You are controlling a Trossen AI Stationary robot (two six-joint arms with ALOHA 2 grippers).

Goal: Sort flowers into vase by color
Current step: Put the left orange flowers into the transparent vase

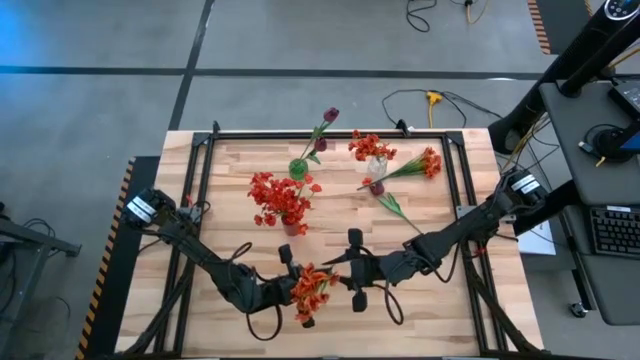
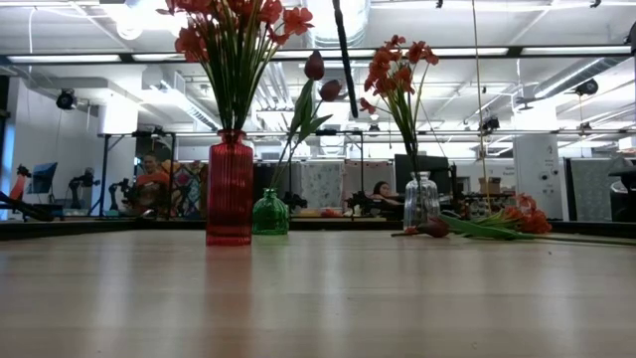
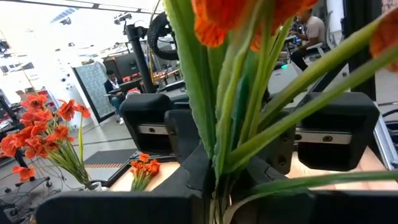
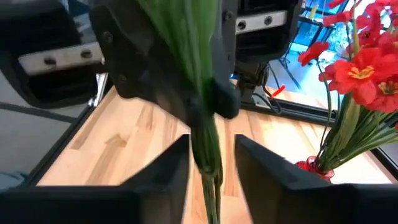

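An orange-red flower bunch (image 1: 312, 290) hangs between my two grippers near the table's near edge. My left gripper (image 1: 288, 287) is shut on its green stems. My right gripper (image 1: 352, 275) is open, one finger on each side of the stems' lower part (image 4: 206, 152). A red vase (image 1: 290, 226) (image 2: 230, 189) holds red blooms. A green vase (image 1: 298, 167) (image 2: 269, 212) holds purple buds. A clear vase (image 1: 376, 160) (image 2: 421, 199) holds orange-red blooms. One loose orange-red flower (image 1: 425, 165) and one loose purple bud (image 1: 376, 187) lie flat on the wood. My left gripper pinches the bunch's green stems (image 3: 215, 202) between its two fingers, just below the leaves, with the fingers lying across the stems. The blooms (image 3: 214, 18) stand up close in front of the wrist camera. The right wrist view shows the stems held above the wood.
The three vases stand in the table's far half, with the loose flowers to their right. A black frame rail (image 1: 330, 132) runs round the tabletop. Bare wood (image 1: 450, 300) lies near the right near corner. People sit in the room beyond the table (image 2: 381, 191).
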